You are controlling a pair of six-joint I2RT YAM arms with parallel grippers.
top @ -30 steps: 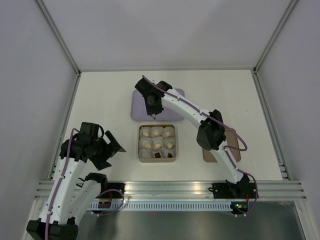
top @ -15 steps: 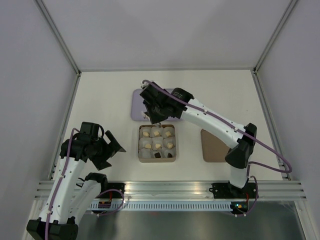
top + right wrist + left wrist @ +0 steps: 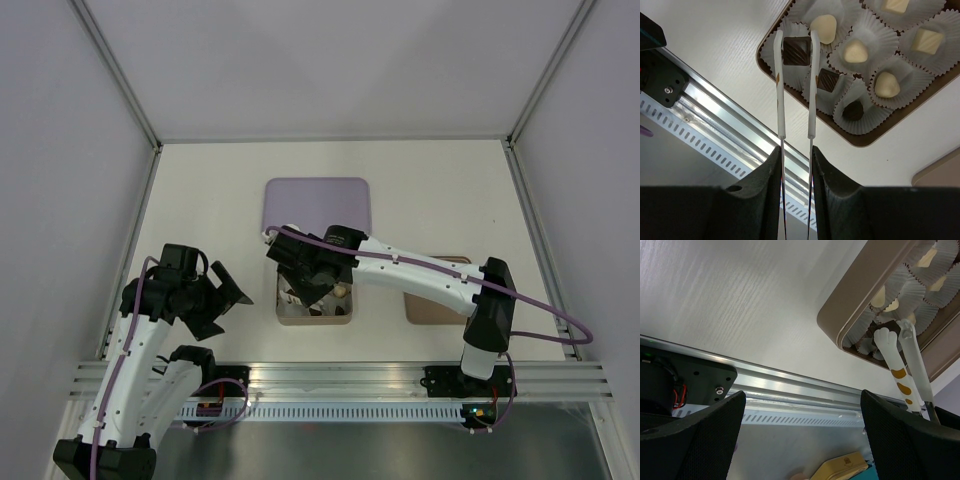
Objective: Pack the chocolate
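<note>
The right gripper (image 3: pixel 796 200), clamping the tongs (image 3: pixel 780 85) on a dark chocolate (image 3: pixel 797 50), has swung back from the purple mat (image 3: pixel 317 205) and is hovering over the box's (image 3: pixel 875 142) near-left cup, seemingly the last one empty, by the counter's near edge, while the left gripper (image 3: pixel 800 435) is gaping idle.

The light is bright and even, with soft shadows. The top view is sharp. In the left wrist view the metal rail (image 3: pixel 790 390) shines at 6 o'clock, and the dark fingers (image 3: pixel 690 440) at 7 and 5 o'clock look fuzzy.
</note>
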